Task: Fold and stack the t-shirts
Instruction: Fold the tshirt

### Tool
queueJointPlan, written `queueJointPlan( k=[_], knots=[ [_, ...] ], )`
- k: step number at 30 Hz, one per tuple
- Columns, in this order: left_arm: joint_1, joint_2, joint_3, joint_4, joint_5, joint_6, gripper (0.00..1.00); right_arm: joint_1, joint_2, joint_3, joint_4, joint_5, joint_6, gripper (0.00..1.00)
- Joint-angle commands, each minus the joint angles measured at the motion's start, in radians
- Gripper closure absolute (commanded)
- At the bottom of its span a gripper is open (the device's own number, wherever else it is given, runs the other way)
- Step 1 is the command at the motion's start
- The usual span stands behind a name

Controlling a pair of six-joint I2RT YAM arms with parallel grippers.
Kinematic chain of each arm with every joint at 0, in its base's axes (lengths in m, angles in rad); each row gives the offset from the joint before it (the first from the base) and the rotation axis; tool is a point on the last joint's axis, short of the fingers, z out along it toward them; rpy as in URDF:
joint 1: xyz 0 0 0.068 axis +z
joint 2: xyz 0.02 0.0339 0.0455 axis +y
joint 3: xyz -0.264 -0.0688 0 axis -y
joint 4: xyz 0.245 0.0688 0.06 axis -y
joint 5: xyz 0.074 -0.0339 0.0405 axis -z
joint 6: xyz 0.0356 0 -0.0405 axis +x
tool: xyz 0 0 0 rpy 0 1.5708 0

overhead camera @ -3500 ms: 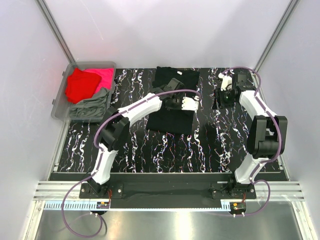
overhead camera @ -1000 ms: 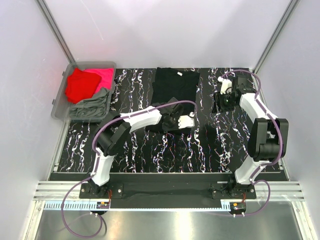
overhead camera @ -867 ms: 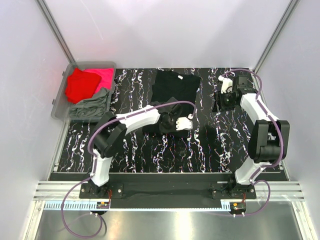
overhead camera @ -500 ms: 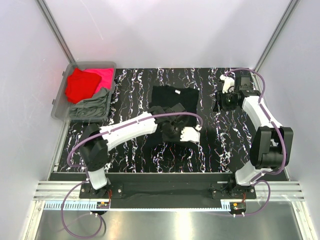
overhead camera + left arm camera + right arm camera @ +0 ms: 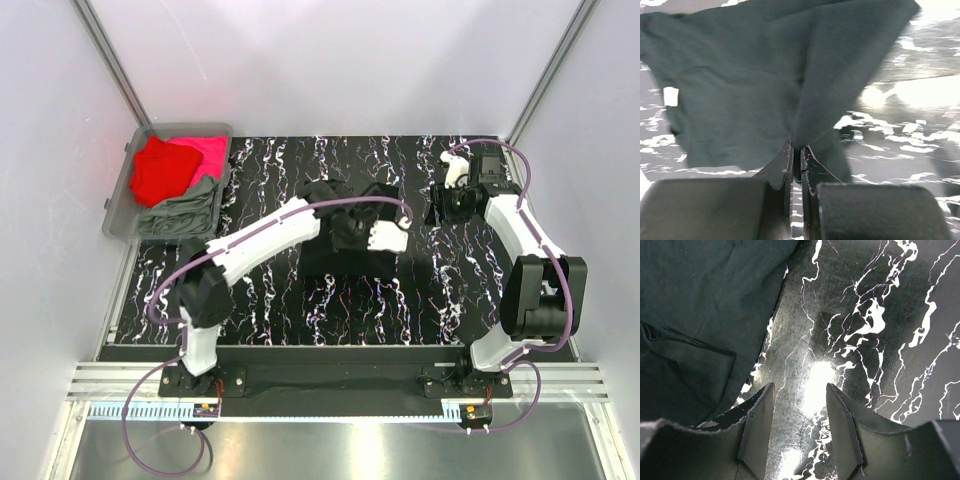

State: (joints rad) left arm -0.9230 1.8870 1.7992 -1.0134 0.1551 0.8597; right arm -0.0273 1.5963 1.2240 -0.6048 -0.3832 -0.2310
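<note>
Contents, top view: black t-shirt [image 5: 345, 262] bunched mid-table, pinched by left gripper [image 5: 350, 232]; red t-shirt [image 5: 160, 170], pink t-shirt [image 5: 208, 152] and grey-green t-shirt [image 5: 185, 212] in bin [image 5: 119, 200] at far left corner. Left wrist view: left gripper [image 5: 796, 151] clamped tight on a fold of black t-shirt [image 5: 740, 90]. Right wrist view: right gripper [image 5: 800, 386] parted, empty, over table [image 5: 875, 340] near far right corner, black t-shirt [image 5: 700, 315] just beside.

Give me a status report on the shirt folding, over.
Left gripper shut on black t-shirt, pinching a fold. Right gripper open, empty, beside that shirt. Other shirts in bin, far left. Nothing blocking.
</note>
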Motion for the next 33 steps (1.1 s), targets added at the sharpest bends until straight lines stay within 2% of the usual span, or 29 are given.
queueJointPlan(
  k=[1,4,8,18,24,33],
  knots=[
    [0.033,0.084,0.135,0.015,-0.051,0.082,1.0,-0.003,-0.035,0.048,0.033,-0.005,0.012,0.48],
    [0.064,0.153,0.212,0.045,-0.071,0.119,1.0,-0.002,-0.041,0.045,0.033,0.003,0.009,0.47],
    [0.107,0.205,0.227,0.136,-0.11,0.183,1.0,-0.003,-0.047,0.035,0.033,0.01,0.004,0.47],
    [0.165,0.42,0.557,0.2,-0.182,0.243,1.0,-0.003,-0.039,0.04,0.033,0.007,0.01,0.47],
    [0.17,0.475,0.56,0.295,-0.229,0.288,1.0,-0.003,-0.042,0.043,0.033,0.009,0.012,0.47],
    [0.181,0.547,0.612,0.337,-0.282,0.325,1.0,-0.003,-0.052,0.019,0.037,0.009,0.012,0.47]
  ],
)
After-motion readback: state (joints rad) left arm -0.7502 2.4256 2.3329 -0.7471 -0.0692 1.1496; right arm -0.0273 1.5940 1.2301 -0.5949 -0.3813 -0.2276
